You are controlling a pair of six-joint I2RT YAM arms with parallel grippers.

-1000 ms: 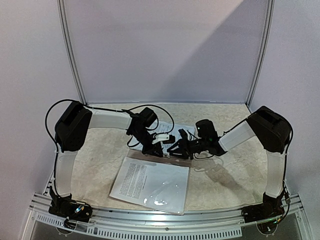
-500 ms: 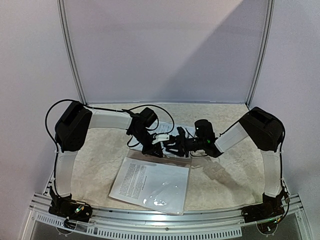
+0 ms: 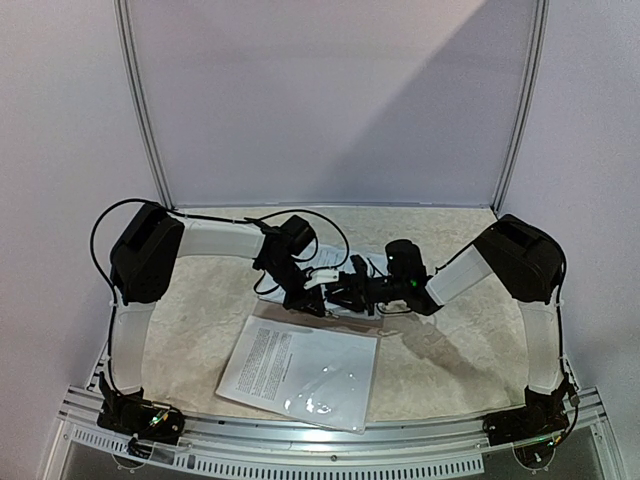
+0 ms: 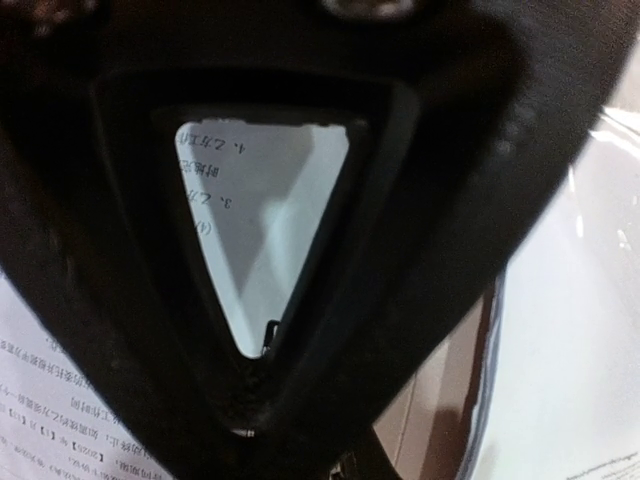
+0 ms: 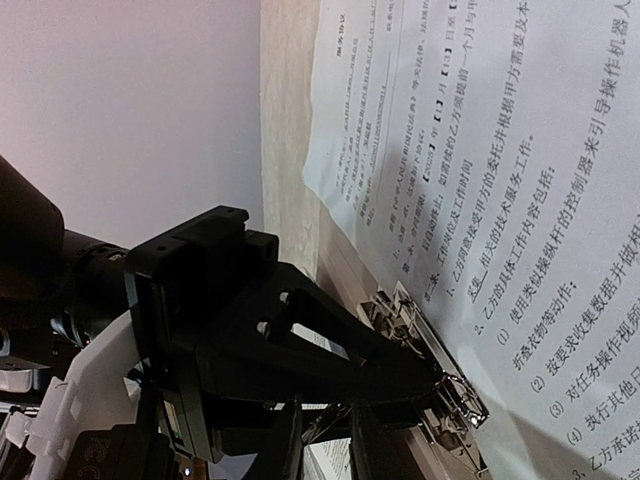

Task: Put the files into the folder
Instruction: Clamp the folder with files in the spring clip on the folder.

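Left of centre in the overhead view, the left pincer (image 3: 308,298) reaches down to the folder's (image 3: 345,322) upper edge. The right wrist view shows its fingers drawn together on the metal clip (image 5: 405,312), apparently pinching it. Doing this well likely means holding the clip fully raised so the files (image 3: 300,368) seat squarely beneath it. Just to its right, the right pincer (image 3: 346,292) sits at the same edge; its spread cannot be told. The files lie on the folder, partly hidden by both pincers in frame.

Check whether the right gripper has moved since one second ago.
Yes. The right gripper has shifted slightly left, toward the left gripper pinching the clip, judged against the files, which have not moved.
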